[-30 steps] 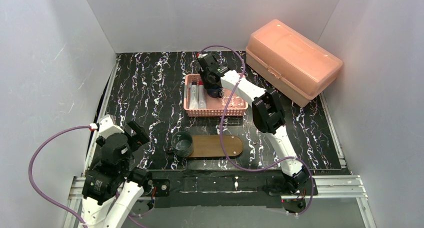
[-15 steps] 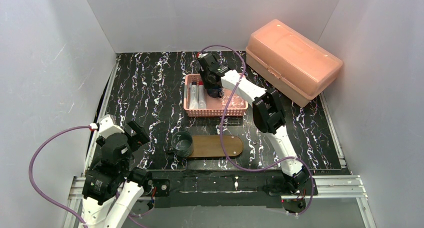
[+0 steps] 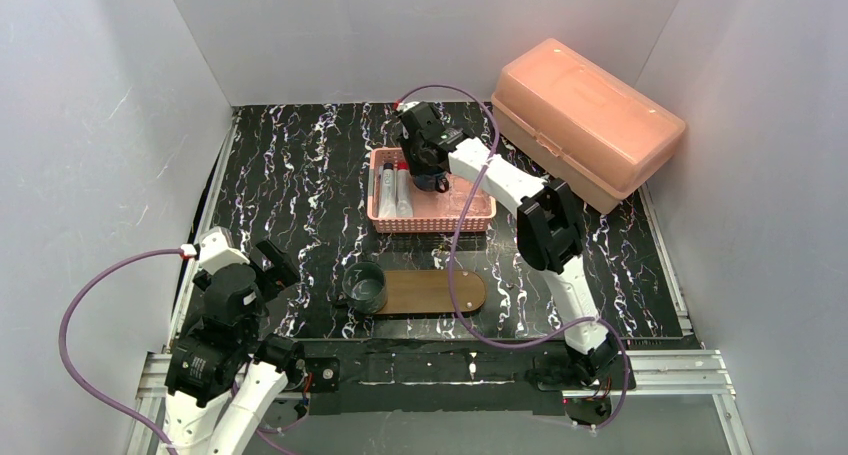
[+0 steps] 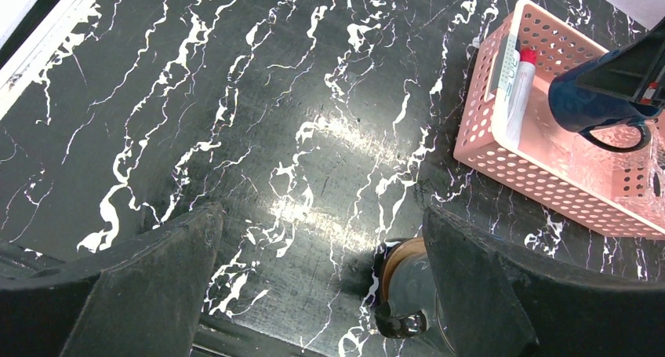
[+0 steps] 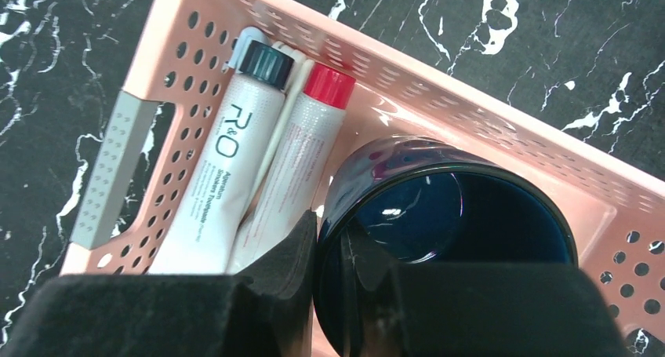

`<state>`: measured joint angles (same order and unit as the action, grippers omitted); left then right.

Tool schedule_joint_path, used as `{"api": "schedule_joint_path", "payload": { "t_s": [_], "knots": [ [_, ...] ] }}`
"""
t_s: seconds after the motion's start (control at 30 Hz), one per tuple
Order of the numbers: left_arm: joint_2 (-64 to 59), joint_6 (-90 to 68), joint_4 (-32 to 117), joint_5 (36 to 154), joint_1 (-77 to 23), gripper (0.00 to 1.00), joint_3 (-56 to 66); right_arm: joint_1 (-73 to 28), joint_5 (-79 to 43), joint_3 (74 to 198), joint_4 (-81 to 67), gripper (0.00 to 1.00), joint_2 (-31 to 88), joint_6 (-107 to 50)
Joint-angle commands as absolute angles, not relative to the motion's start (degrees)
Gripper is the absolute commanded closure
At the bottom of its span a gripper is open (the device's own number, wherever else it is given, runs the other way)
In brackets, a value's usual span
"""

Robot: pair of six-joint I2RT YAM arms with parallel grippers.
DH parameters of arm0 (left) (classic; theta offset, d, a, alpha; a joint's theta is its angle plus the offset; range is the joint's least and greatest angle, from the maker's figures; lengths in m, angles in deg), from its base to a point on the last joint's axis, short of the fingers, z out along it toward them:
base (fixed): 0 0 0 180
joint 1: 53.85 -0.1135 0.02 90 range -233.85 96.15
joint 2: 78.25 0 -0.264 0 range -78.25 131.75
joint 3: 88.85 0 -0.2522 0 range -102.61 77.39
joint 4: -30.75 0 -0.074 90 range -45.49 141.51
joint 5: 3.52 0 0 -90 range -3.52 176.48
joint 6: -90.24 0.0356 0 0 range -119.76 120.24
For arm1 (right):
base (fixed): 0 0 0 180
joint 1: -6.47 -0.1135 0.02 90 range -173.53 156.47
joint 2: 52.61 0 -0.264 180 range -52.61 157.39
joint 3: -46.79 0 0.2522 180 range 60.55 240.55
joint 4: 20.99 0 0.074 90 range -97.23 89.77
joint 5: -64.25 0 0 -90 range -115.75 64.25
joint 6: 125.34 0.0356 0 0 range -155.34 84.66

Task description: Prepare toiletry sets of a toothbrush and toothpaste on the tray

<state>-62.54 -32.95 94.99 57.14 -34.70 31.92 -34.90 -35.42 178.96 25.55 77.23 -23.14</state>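
My right gripper (image 3: 431,178) is over the pink mesh basket (image 3: 432,223), shut on the wall of a dark blue mug (image 5: 439,216), one finger inside and one outside. In the left wrist view the mug (image 4: 588,102) hangs tilted just above the basket floor. Two toothpaste tubes (image 5: 227,169) lie along the basket's left side. The brown oval tray (image 3: 440,291) lies near the front, and a smoky grey-green cup (image 3: 364,286) stands on its left end. My left gripper (image 3: 270,265) is open at the near left, holding nothing. The toothbrush is hidden.
A large salmon lidded box (image 3: 585,120) stands at the back right. White walls close in the black marbled table (image 3: 290,175) on three sides. The right arm's purple cable (image 3: 452,265) loops over the tray.
The right arm's elbow has swung a little to the right and its wrist has risen slightly with the mug. The left arm has not moved.
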Motion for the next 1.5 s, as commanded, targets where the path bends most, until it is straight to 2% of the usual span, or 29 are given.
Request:
{"api": "schedule_joint_path", "payload": {
  "t_s": [0.0,0.57,0.87,1.1,1.47],
  "knots": [
    [-61.9,-32.5,94.8,56.5,-35.2,0.01,31.6,-35.5,-36.4,179.6,21.2,0.99,70.4,-24.7],
    [-61.6,-32.5,94.9,56.7,-35.4,0.01,31.6,-39.1,-36.0,173.9,19.7,0.99,61.8,-27.1],
    [-61.2,-32.5,94.6,57.1,-35.7,0.01,31.6,-41.4,-34.9,162.3,18.0,0.99,50.5,-30.0],
    [-61.0,-32.4,94.7,57.2,-35.8,0.01,31.6,-43.6,-32.9,157.8,21.4,0.99,43.9,-32.3],
    [-60.8,-32.5,94.7,57.7,-35.7,0.01,31.7,-52.4,-41.1,150.1,28.2,0.99,35.4,-31.8]
  ]
}}
